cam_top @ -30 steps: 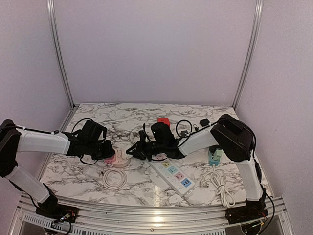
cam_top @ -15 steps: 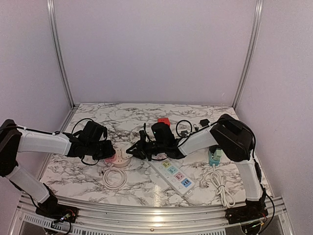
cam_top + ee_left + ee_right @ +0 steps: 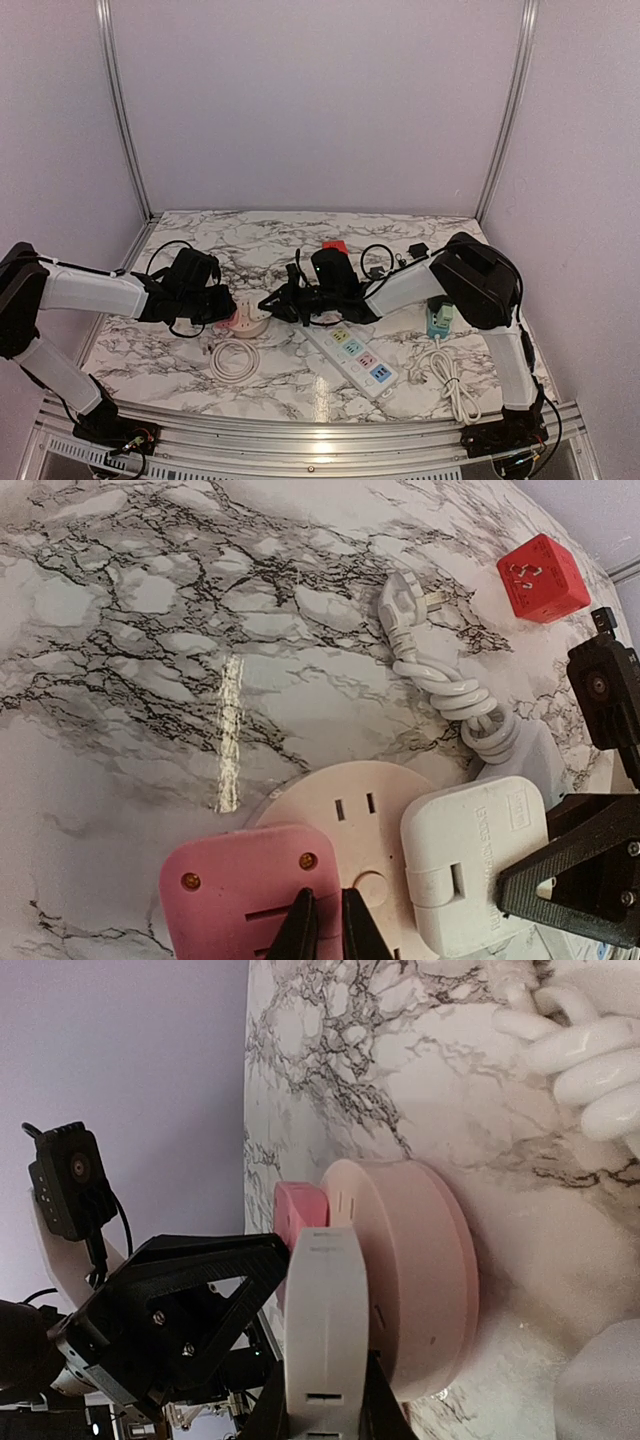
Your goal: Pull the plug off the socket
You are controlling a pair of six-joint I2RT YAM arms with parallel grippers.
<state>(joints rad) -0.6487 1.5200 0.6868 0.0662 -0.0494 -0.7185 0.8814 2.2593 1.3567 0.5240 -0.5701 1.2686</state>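
A: Right pincer [image 3: 325, 1412] has shifted only slightly over the tabletop [image 3: 150, 630].
B: Pinching what?
A: The white plug [image 3: 470, 870], between its fingers, seated in the round pink socket [image 3: 345, 810]. Left pincer [image 3: 325, 930] is pressed together, tips down beside the pink adapter [image 3: 240, 900].

Left arm [image 3: 85, 290], right arm [image 3: 405, 285]: white links, black joints, black cables; end effector fingers [image 3: 140, 1295] black, triangular cutouts.
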